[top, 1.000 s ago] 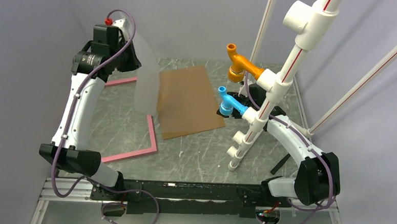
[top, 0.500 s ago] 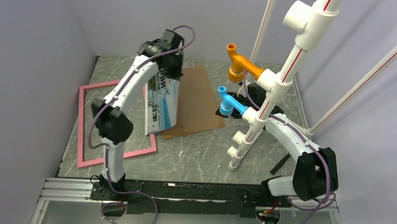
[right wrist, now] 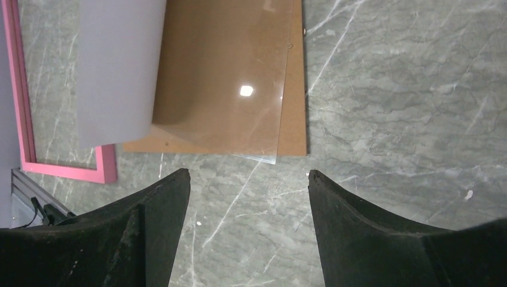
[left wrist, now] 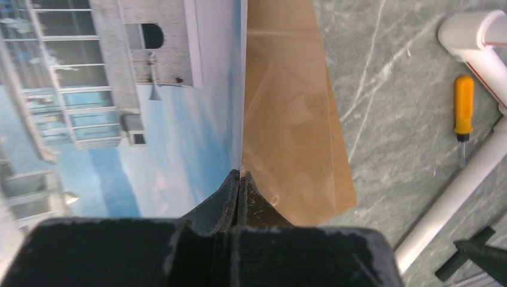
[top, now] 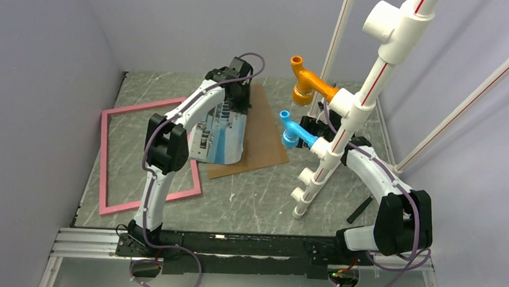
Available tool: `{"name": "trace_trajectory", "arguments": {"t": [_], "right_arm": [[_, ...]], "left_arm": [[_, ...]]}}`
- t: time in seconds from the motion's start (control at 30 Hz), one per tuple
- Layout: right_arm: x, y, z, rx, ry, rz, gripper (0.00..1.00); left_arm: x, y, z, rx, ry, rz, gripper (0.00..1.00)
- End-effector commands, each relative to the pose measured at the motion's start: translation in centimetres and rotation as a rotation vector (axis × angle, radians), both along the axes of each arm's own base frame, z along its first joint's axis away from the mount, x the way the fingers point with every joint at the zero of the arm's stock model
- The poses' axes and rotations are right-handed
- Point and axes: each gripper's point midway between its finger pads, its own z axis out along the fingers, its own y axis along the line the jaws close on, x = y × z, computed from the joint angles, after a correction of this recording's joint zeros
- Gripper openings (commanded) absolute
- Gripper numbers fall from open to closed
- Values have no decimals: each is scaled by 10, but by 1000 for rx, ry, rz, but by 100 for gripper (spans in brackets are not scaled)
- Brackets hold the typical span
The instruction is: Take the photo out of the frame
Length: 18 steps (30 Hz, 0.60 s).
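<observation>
My left gripper (left wrist: pixel 240 176) is shut on the edge of the photo (left wrist: pixel 119 107), a print of a pale building under blue sky. In the top view the left gripper (top: pixel 234 106) holds the photo (top: pixel 220 138) hanging curved over the left side of the brown backing board (top: pixel 262 127). The pink frame (top: pixel 106 162) lies flat at the table's left, with no photo in it. My right gripper (right wrist: pixel 248 174) is open and empty above bare table, just short of the board (right wrist: pixel 221 72). The photo's white back (right wrist: pixel 119 66) and a frame corner (right wrist: pixel 66 170) show there.
A white PVC pipe stand (top: pixel 334 141) with an orange fitting (top: pixel 305 84) and a blue fitting (top: pixel 292 132) rises at the right, in front of my right arm. A clear sheet (right wrist: pixel 263 152) lies on the board. An orange-handled screwdriver (left wrist: pixel 463 107) lies near the pipe.
My left arm swung right from the far left corner and lowered, carrying the photo over the backing board. The frame is now mostly uncovered. The right arm barely moved.
</observation>
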Motion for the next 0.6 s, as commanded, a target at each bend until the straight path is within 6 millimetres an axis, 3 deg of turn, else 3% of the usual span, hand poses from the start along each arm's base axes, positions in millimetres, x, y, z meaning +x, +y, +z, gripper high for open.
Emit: {"name": "trace_trajectory", "arguments": {"t": [0.0,0.27,0.43,0.57], "right_arm": [[5,-3,8,3,-44,1,74],[9,-1,10,11,-41,9,74],[6,-2,6,6,-32,9,74],[4,-4,5,-8,-28,6,74]], "left_arm": [[20,-5,9,-72,-65,124,0],[31,-15,-15,-124,-26,243,0],[38,-37,-10,-213,-16,202,1],[38,-46,6,-255,-32,151,29]]}}
